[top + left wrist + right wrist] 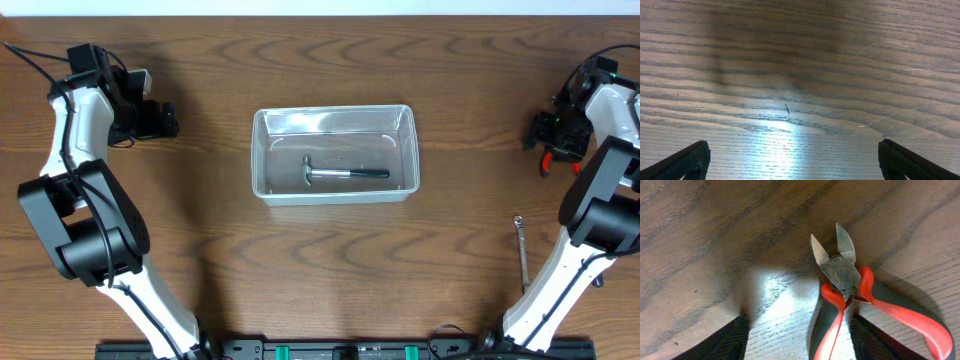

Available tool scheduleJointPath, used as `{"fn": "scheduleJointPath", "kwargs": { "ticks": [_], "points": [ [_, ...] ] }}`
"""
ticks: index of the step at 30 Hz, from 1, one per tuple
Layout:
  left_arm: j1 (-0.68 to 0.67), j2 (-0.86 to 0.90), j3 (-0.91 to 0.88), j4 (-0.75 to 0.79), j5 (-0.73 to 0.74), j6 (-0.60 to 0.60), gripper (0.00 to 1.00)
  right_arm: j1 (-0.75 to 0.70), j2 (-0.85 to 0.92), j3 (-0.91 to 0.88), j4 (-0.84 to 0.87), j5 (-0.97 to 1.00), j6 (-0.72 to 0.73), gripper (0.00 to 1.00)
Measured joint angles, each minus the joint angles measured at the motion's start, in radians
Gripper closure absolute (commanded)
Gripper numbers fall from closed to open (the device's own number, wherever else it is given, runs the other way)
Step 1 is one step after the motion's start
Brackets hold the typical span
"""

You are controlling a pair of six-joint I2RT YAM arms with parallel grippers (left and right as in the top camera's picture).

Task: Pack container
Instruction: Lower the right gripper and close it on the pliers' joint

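A: Red-handled cutters (842,275) are the step in hand. The right gripper (800,329) straddles 1 handle, jaws partly open, not yet pinching it.
B: Next?
A: Close, lift and carry them to the container (262,150) at mid-table, I judge.
B: Count?
A: 1 container, 1 hammer (345,173) inside it, 1 cutters, 1 wrench (521,250) on the table (200,250). The left gripper (792,150) gapes wide, holding nothing.

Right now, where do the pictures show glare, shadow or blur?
Left wrist view: white glare on the table, a broad shadow above it. Right wrist view: glare beside the sharp cutters, the dark fingers blurred. Overhead view: even light, a faint sheen on the container.
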State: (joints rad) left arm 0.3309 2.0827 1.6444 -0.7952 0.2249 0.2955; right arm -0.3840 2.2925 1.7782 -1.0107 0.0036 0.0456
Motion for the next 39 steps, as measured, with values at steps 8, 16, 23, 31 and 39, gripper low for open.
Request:
{"fn": "scheduleJointPath", "kwargs": {
  "ticks": [8,16,23,31,39],
  "points": [
    [0.000,0.000,0.000,0.000,0.000,0.000,0.02,0.000,0.000,0.000,0.001,0.000,0.053,0.52],
    [0.000,0.000,0.000,0.000,0.000,0.000,0.02,0.000,0.000,0.000,0.001,0.001,0.093,0.60],
    [0.000,0.000,0.000,0.000,0.000,0.000,0.02,0.000,0.000,0.000,-0.002,0.001,0.105,0.67],
    [0.000,0.000,0.000,0.000,0.000,0.000,0.02,0.000,0.000,0.000,-0.003,0.000,0.108,0.78],
    [0.000,0.000,0.000,0.000,0.000,0.000,0.02,0.000,0.000,0.000,-0.007,0.000,0.108,0.90]
  ]
}}
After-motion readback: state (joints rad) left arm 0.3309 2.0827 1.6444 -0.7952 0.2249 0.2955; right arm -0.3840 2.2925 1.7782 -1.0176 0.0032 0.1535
